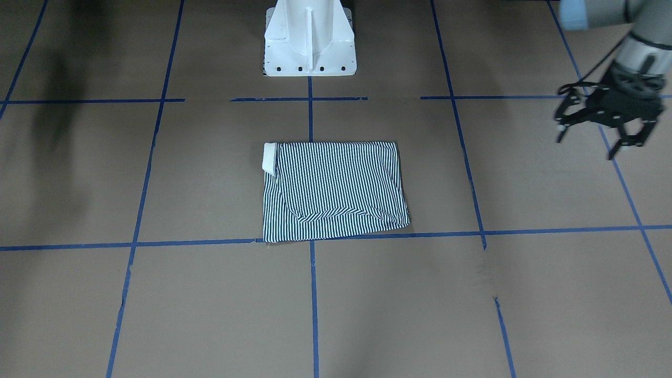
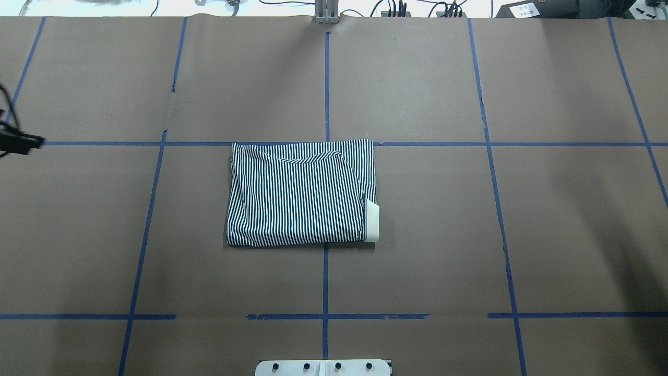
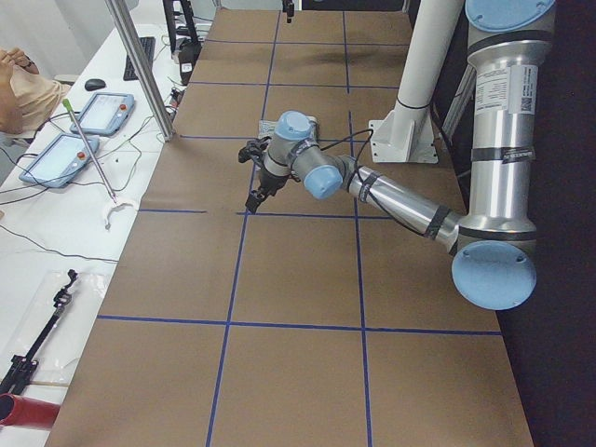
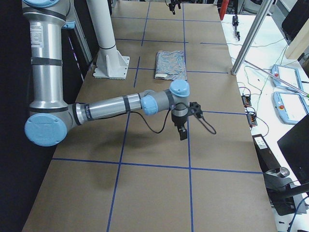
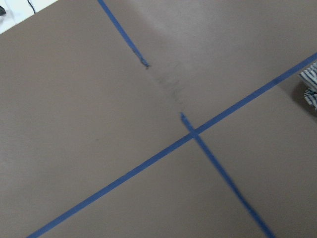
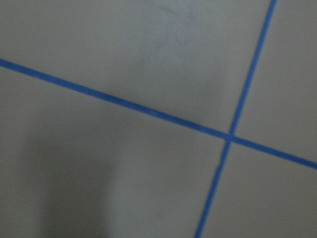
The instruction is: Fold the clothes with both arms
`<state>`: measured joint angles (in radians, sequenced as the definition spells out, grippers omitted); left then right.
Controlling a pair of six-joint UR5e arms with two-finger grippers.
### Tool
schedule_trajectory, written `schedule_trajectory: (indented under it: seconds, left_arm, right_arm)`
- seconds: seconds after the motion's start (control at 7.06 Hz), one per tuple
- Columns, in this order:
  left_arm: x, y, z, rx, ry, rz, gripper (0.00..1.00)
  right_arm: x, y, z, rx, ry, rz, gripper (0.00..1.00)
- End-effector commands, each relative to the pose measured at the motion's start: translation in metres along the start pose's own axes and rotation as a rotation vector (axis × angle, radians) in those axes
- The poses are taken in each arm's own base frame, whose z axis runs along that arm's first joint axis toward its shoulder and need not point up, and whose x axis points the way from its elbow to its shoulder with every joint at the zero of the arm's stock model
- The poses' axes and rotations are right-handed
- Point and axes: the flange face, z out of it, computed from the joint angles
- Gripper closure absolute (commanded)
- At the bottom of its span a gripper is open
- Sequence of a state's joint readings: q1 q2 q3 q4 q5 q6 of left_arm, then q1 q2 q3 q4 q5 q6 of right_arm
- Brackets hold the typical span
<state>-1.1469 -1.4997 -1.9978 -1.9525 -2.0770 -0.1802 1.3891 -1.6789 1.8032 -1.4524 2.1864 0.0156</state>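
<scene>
The striped polo shirt (image 1: 333, 191) lies folded into a flat rectangle at the table's middle, with its cream collar (image 1: 270, 157) showing at one corner. It also shows in the overhead view (image 2: 300, 194) and the right side view (image 4: 171, 65). A corner of the shirt (image 5: 311, 85) shows in the left wrist view. My left gripper (image 1: 588, 140) is open and empty. It hangs above the table, far to the shirt's side, and shows only partly in the overhead view (image 2: 18, 141). My right gripper (image 4: 182, 131) shows only in the two side views, far from the shirt. I cannot tell whether it is open or shut.
The brown table (image 2: 417, 235) is marked with blue tape lines (image 2: 326, 78). The white pedestal base (image 1: 310, 39) stands at the robot's edge. Tablets and cables (image 3: 74, 140) lie on the white bench beyond the far edge, where an operator's arm (image 3: 23, 88) shows.
</scene>
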Motion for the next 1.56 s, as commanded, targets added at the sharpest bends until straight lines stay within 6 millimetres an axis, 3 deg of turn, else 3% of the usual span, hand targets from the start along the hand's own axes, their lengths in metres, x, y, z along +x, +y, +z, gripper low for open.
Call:
schedule_trajectory:
  seconds: [0.0, 0.14, 0.28, 0.43, 0.57, 0.71, 0.85, 0.99, 1.13, 1.28, 1.42]
  left_arm:
    - [-0.070, 0.068, 0.020, -0.108, 0.002, -0.113, 0.00]
    - [-0.120, 0.097, 0.044, -0.165, -0.040, -0.246, 0.00]
    - [-0.168, 0.111, 0.022, -0.100, -0.083, -0.296, 0.00]
    - [-0.192, 0.127, 0.017, -0.138, -0.058, -0.356, 0.00]
    - [-0.201, 0.126, 0.009, -0.184, 0.028, -0.457, 0.00]
    - [-0.208, 0.134, 0.005, -0.228, 0.043, -0.527, 0.00]
    - [-0.209, 0.150, 0.006, -0.241, 0.046, -0.530, 0.00]
    - [-0.211, 0.168, 0.007, -0.250, 0.062, -0.420, 0.00]
    - [-0.212, 0.172, 0.005, -0.261, 0.071, -0.389, 0.00]
    - [-0.213, 0.169, 0.006, -0.291, 0.077, -0.416, 0.00]
    - [-0.212, 0.170, 0.003, -0.289, 0.077, -0.419, 0.00]
  right_arm:
    - [0.072, 0.080, 0.019, -0.061, 0.018, 0.116, 0.00]
    - [0.088, 0.093, 0.041, -0.103, 0.012, 0.153, 0.00]
    - [0.102, 0.096, 0.052, -0.100, 0.005, 0.172, 0.00]
    - [0.119, 0.061, 0.057, -0.095, -0.010, 0.195, 0.00]
    - [0.141, 0.011, 0.051, -0.108, -0.070, 0.260, 0.00]
    - [0.148, -0.021, 0.030, -0.116, -0.090, 0.300, 0.00]
    - [0.159, -0.014, 0.011, -0.081, -0.122, 0.326, 0.00]
    - [0.157, -0.001, -0.013, -0.024, -0.152, 0.330, 0.00]
    - [0.133, 0.028, -0.030, 0.003, -0.141, 0.306, 0.00]
    - [0.111, 0.054, -0.035, -0.005, -0.133, 0.307, 0.00]
    - [0.109, 0.065, -0.024, -0.038, -0.103, 0.303, 0.00]
